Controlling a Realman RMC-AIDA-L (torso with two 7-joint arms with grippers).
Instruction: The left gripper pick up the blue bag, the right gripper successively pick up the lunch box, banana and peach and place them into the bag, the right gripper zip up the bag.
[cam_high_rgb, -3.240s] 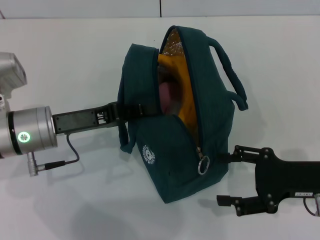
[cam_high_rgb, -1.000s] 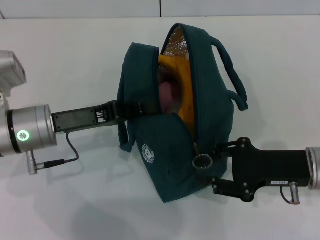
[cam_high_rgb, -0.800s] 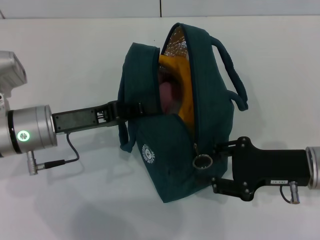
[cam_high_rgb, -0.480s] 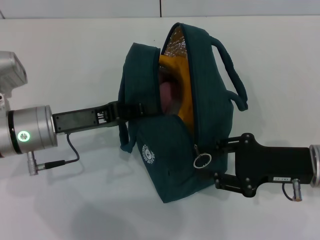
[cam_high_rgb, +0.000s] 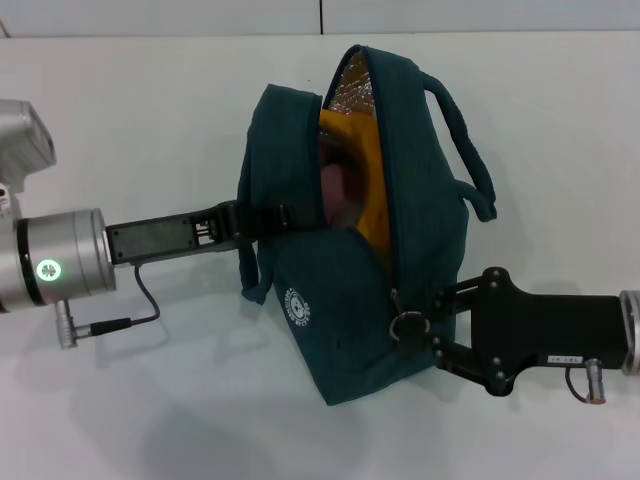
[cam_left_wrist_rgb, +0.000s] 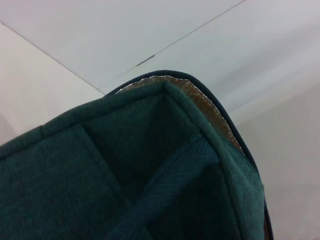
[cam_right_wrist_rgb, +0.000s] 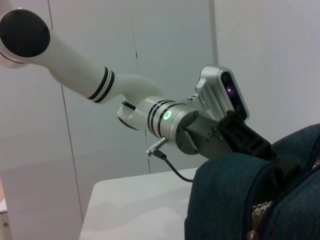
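The blue bag (cam_high_rgb: 340, 300) stands at the table's centre with its zip open. The yellow banana (cam_high_rgb: 345, 125) and the pink peach (cam_high_rgb: 335, 188) show inside it. The lunch box is hidden. My left gripper (cam_high_rgb: 265, 217) is shut on the bag's strap at its left side and holds the bag up. My right gripper (cam_high_rgb: 432, 328) is at the bag's lower right, its fingers drawn in around the metal zip ring (cam_high_rgb: 408, 324). The left wrist view shows bag fabric (cam_left_wrist_rgb: 125, 175) and silver lining (cam_left_wrist_rgb: 200, 97). The right wrist view shows the bag (cam_right_wrist_rgb: 235, 200) and my left gripper (cam_right_wrist_rgb: 247, 140).
The white table (cam_high_rgb: 150, 400) lies all round the bag. The bag's second handle (cam_high_rgb: 465, 150) loops out to the right. A thin black cable (cam_high_rgb: 140, 300) hangs under the left wrist. A wall stands behind the table (cam_right_wrist_rgb: 175, 50).
My right gripper moved in from the lower right to the zip ring, then its fingers narrowed around the ring. The left arm and the bag stayed still.
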